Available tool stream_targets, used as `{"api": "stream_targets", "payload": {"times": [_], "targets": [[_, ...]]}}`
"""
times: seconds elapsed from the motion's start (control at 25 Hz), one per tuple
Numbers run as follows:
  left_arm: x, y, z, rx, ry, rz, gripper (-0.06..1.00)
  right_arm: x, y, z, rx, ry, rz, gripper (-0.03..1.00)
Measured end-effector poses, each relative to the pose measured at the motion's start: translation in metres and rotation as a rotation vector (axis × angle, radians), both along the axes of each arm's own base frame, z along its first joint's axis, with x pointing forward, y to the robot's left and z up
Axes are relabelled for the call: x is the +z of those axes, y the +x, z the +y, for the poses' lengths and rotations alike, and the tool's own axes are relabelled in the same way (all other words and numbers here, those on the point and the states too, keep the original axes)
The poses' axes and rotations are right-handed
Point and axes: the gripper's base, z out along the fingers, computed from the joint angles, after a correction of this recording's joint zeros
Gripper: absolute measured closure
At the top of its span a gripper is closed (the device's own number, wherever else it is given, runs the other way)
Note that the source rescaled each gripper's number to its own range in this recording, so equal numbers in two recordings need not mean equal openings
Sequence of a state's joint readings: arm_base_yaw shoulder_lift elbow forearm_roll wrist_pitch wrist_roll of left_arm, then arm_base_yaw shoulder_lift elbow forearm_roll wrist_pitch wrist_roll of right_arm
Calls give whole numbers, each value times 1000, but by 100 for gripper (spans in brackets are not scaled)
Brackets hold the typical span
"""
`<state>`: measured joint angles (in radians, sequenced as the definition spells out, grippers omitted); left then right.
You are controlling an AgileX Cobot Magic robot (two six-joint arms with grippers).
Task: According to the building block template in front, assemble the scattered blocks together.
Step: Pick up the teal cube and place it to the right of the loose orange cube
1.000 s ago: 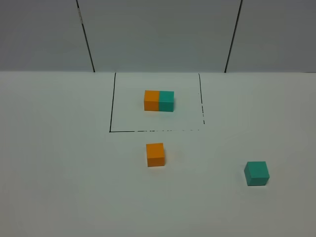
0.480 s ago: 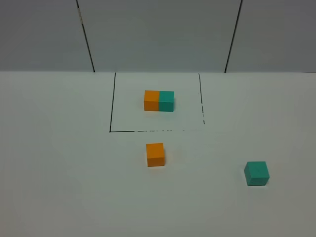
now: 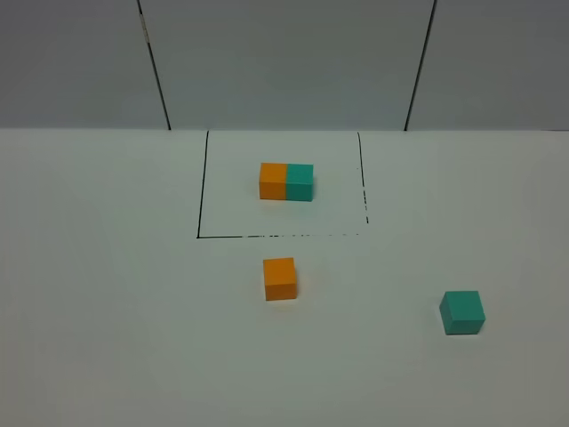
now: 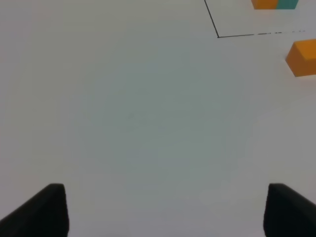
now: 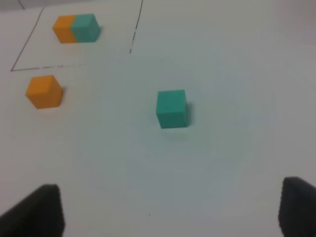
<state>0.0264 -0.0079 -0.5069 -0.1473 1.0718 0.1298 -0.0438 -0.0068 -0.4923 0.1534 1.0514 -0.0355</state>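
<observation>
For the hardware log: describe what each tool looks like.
The left tool shows only two matte black, wedge-shaped tips with blunt ends; the right tool looks the same. No cables, markings or arm links are visible.

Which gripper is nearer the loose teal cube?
Right. The teal cube lies ahead of the open right gripper; the left gripper has the loose orange cube in view but not the teal one.

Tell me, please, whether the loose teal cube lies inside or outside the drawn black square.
Outside: the loose teal cube sits nearer the camera than the drawn black square and right of it.
</observation>
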Motion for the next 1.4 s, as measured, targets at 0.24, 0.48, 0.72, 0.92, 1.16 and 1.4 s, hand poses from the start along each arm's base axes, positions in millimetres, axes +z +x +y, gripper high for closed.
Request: {"api": "stream_targets", "payload": {"times": [0.24, 0.48, 0.72, 0.92, 1.16, 1.4], "targets": [[0, 0, 0, 0, 1, 0, 26, 0, 0, 0, 0, 0, 0, 22], [0, 0, 0, 0, 1, 0, 26, 0, 0, 0, 0, 1, 0, 22], [0, 0, 0, 0, 1, 0, 26, 0, 0, 0, -3, 14, 1, 22], [0, 0, 0, 0, 1, 0, 26, 3, 12, 0, -15, 37, 75, 12], [0, 0, 0, -1, 1, 0, 26, 22, 60, -2, -26, 54, 300, -3], [0, 0, 0, -1, 1, 0, 26, 23, 148, -4, -4, 67, 627, -3]]}}
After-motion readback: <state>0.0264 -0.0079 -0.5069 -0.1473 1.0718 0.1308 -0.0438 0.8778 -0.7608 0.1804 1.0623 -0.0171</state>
